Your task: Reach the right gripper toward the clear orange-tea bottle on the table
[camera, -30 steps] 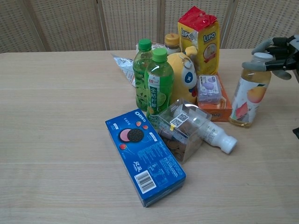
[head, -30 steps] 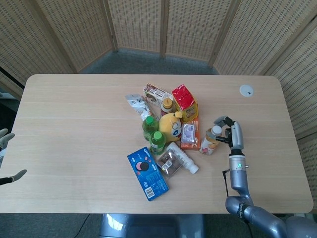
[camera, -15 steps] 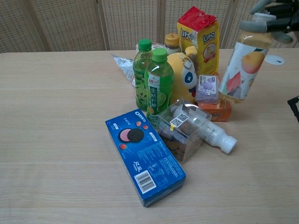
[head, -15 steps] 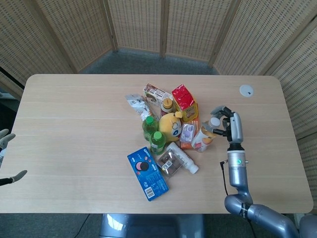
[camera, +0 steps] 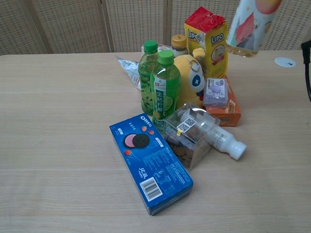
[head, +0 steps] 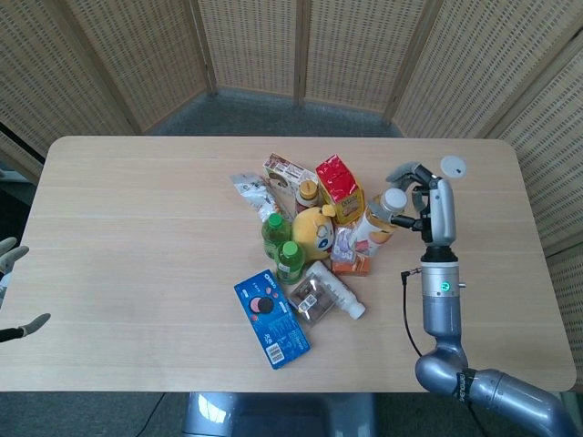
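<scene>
The clear orange-tea bottle (head: 377, 221), with a fruit label and white cap, hangs tilted above the table. My right hand (head: 421, 196) grips it around the cap and neck. In the chest view only the bottle's lower part (camera: 251, 23) shows at the top right, well above the snack pile; the hand itself is out of that frame. My left hand (head: 11, 257) shows at the far left edge of the head view, off the table, fingers apart and holding nothing.
A pile sits mid-table: two green tea bottles (camera: 160, 82), a blue Oreo box (camera: 150, 161), a yellow plush (camera: 190, 80), a Lipo bag (camera: 206, 39), an orange box (camera: 224, 109), a clear cookie box (camera: 187, 132) and a lying white bottle (camera: 226, 141). A white disc (head: 453, 166) lies at the far right.
My right hand has lifted the orange-tea bottle off the table beside the orange box, carrying it up and toward the far side, tilted.
</scene>
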